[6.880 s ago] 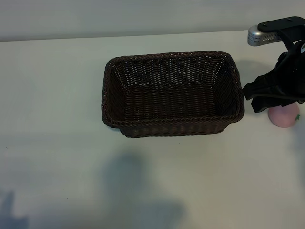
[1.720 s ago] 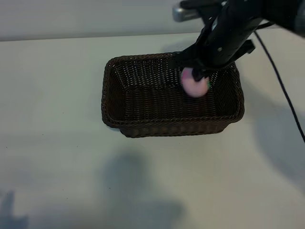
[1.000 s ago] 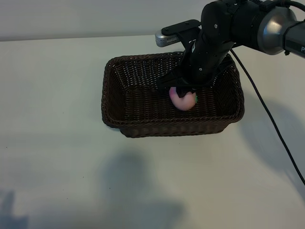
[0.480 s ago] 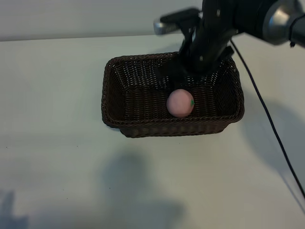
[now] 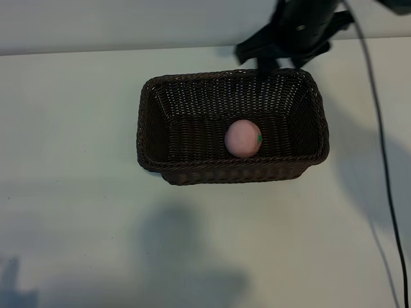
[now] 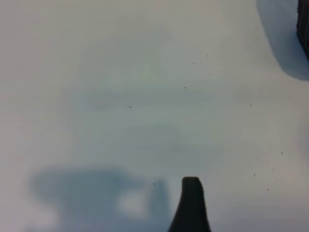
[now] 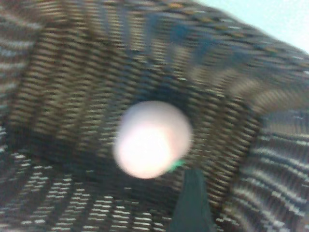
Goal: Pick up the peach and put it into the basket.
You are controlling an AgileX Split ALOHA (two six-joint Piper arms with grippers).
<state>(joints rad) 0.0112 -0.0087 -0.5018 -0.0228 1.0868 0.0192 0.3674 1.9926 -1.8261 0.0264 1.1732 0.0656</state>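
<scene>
The small round pale-pink peach (image 5: 243, 138) (green leaf mark at its 3 o'clock) lies free inside the large dark-brown woven wicker basket (image 5: 149, 122), right of centre; at the basket's 1 o'clock the right gripper (image 5: 277, 64) hangs empty, jaws apart

A plain white table (image 5: 77, 244) fills nearly the whole scene. Soft grey shadows lie across it. A pale wall (image 5: 128, 22) runs behind.
</scene>
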